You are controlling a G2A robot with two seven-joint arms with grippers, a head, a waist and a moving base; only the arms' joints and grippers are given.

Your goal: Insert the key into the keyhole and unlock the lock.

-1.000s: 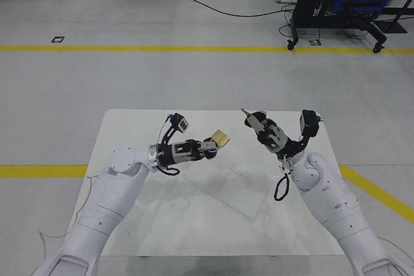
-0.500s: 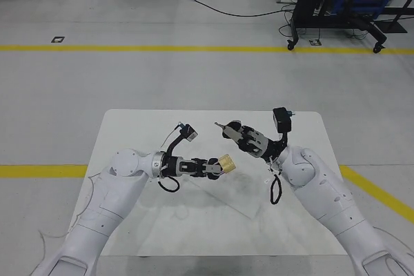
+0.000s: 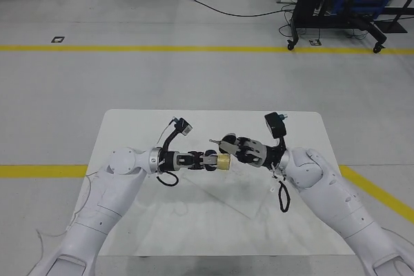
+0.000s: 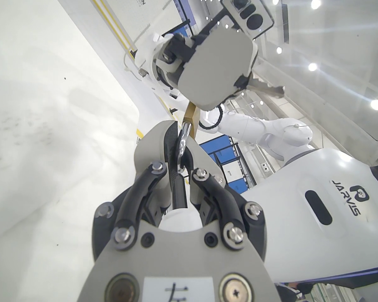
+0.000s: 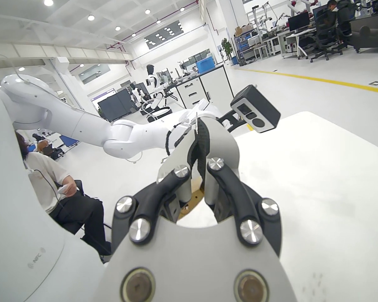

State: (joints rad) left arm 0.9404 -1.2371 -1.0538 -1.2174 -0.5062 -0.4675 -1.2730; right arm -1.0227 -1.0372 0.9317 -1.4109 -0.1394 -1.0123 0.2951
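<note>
The left gripper [image 4: 180, 139] has its jaws pinching the shackle of the lock [image 3: 223, 161], which it holds above the bench [image 3: 138, 127]. The jaws of the right gripper [image 5: 197, 136] are pressed on the key [image 4: 266, 88], just beside the lock. Both things are grasped, I judge; inserting and turning are left.

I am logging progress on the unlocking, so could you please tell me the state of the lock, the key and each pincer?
lock: held in the air by its shackle, no key in it; latched or not, cannot tell.
key: gripped at its head, blade sticking out free, not inserted.
left pincer: shut on the lock's shackle.
right pincer: shut on the key.
</note>
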